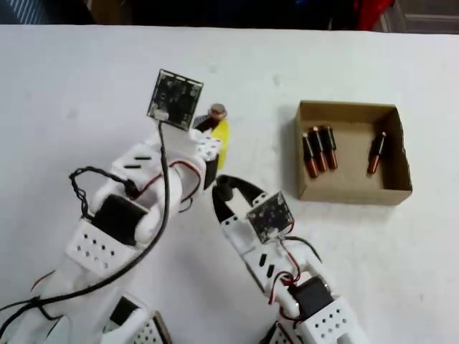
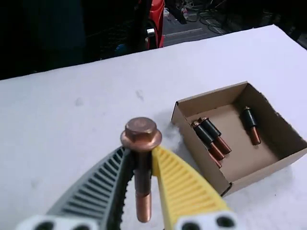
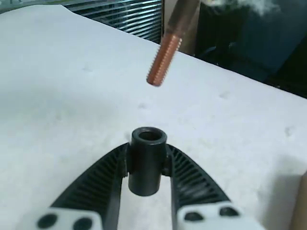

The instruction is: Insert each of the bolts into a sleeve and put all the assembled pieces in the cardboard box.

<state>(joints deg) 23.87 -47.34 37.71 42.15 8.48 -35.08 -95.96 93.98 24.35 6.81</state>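
Observation:
My left gripper (image 2: pixel 139 165) is shut on a copper bolt (image 2: pixel 141 163), head away from the wrist, threaded end toward it; the bolt's head (image 1: pixel 216 112) shows above the table's middle. My right gripper (image 3: pixel 146 165) is shut on a black sleeve (image 3: pixel 146 160), its bore open toward the bolt's threaded tip (image 3: pixel 164 57), which hangs a little beyond the sleeve without touching it. From above, the sleeve (image 1: pixel 224 190) sits just below the left gripper's yellow finger (image 1: pixel 221 137). The cardboard box (image 1: pixel 397 188) on the right holds several assembled pieces (image 1: pixel 318 150), also seen from the left wrist (image 2: pixel 211 136).
White table (image 1: pixel 86 72) all around, with open room on the left and at the back. The table's far edge meets a dark room. Both arms' bodies and cables (image 1: pixel 107 215) fill the near side.

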